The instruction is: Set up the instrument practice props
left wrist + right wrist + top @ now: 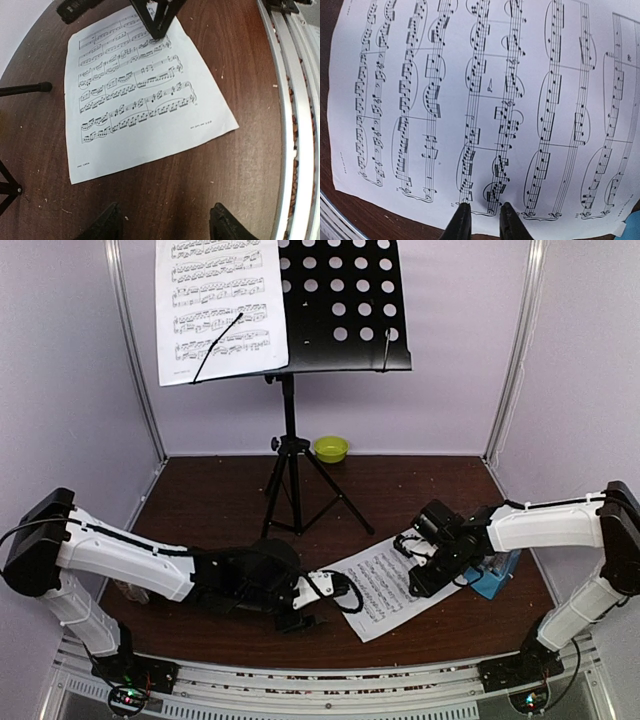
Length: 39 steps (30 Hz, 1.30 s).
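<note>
Page-pickup step: the right gripper's (484,209) jaws are standing nearly together at the sheet-music page's (485,100) right edge (pinching it? cannot tell); the left gripper (166,210) is hovering spread. Next: lifting onto the music stand (300,355).

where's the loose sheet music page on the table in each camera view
Top external: the loose page lies flat on the table, near the front, right of centre.
Left wrist: it fills the middle of the picture, slanting from upper left to lower right.
Right wrist: it covers nearly the whole picture.
Shared landmark: the right gripper at the page's edge, top centre in left wrist, bottom centre in right wrist.
</note>
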Available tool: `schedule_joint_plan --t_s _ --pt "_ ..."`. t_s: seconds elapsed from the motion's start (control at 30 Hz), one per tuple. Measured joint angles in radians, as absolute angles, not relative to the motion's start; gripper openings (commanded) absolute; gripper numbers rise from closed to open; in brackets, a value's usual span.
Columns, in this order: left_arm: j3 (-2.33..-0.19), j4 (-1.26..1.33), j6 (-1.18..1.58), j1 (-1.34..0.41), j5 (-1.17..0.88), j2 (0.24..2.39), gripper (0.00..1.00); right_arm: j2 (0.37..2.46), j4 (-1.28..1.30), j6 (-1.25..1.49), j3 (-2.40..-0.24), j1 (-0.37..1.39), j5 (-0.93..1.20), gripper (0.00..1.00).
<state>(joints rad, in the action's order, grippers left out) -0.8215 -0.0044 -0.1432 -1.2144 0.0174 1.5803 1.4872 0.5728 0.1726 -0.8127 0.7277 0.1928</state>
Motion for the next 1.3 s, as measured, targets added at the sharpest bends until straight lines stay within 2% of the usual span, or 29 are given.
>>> schedule_joint_plan --t_s 0.37,0.63,0.87,1.07,1.3 --pt "-0.710 0.092 0.247 -1.215 -0.049 1.496 0.59 1.553 0.499 0.265 -0.782 0.727 0.299 0.16" --pt "-0.586 0.132 0.561 -1.214 0.009 1.379 0.62 1.660 0.241 0.487 -0.813 0.785 0.404 0.16" --pt "-0.558 0.136 0.778 -1.214 0.056 1.322 0.64 1.741 0.064 0.681 -0.849 0.842 0.433 0.18" --pt "-0.460 0.232 1.023 -1.214 0.101 1.272 0.63 1.615 0.057 0.706 -0.811 0.847 0.436 0.21" --pt "-0.408 0.285 1.257 -1.215 0.149 1.323 0.58 1.433 0.176 0.567 -0.814 0.825 0.366 0.20"
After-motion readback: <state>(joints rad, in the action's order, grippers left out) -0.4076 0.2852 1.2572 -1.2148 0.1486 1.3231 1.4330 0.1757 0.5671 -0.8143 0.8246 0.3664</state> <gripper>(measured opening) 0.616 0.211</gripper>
